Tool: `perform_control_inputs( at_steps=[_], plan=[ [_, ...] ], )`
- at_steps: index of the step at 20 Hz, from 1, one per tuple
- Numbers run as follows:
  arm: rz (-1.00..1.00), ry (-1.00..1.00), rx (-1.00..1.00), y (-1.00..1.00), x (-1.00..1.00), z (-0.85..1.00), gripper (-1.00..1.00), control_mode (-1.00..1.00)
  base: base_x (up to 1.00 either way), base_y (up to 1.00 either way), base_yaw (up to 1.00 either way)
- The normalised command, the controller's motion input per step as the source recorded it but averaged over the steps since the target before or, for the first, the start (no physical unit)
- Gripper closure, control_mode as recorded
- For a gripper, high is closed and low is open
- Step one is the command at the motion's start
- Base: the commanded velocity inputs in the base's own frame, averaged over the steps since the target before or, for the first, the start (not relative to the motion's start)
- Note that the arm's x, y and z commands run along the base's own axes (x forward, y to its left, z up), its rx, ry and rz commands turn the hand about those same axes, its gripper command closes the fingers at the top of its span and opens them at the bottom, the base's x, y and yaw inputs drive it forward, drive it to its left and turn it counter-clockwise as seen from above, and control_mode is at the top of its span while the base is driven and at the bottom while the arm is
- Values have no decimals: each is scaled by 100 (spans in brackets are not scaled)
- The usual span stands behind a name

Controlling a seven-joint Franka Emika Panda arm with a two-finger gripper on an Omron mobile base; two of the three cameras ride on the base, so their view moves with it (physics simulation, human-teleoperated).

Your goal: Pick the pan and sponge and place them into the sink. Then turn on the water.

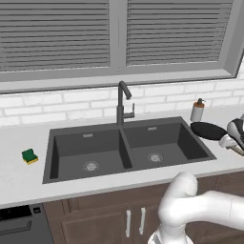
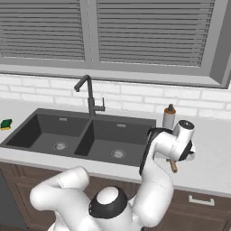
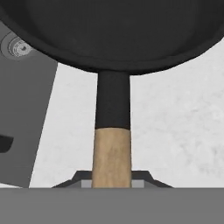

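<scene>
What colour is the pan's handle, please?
Black near the pan, light wood along the handle; clearest in the hand view.

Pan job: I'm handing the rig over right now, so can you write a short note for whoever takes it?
End effector: shut on the pan's wooden handle.
Pan: held above the counter right of the sink, at its edge, near the soap bottle.
Sponge: on the counter left of the sink, untouched.
Done: pan gripped.
Left: move pan into sink, then sponge, then open the faucet.
</scene>
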Motion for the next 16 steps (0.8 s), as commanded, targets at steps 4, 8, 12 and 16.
perform_control_inputs(
  at_steps=[4,8,12,16],
  plan=[
    [42,0,-2,100,18,42,100,-100,0,0,0],
    [48,1,-1,96,29,37,100,-100,0,0,0],
    [53,1,0,75,41,22,100,-100,0,0,0],
    [44,0,-2,60,44,0,100,-100,0,0,0]
  ],
)
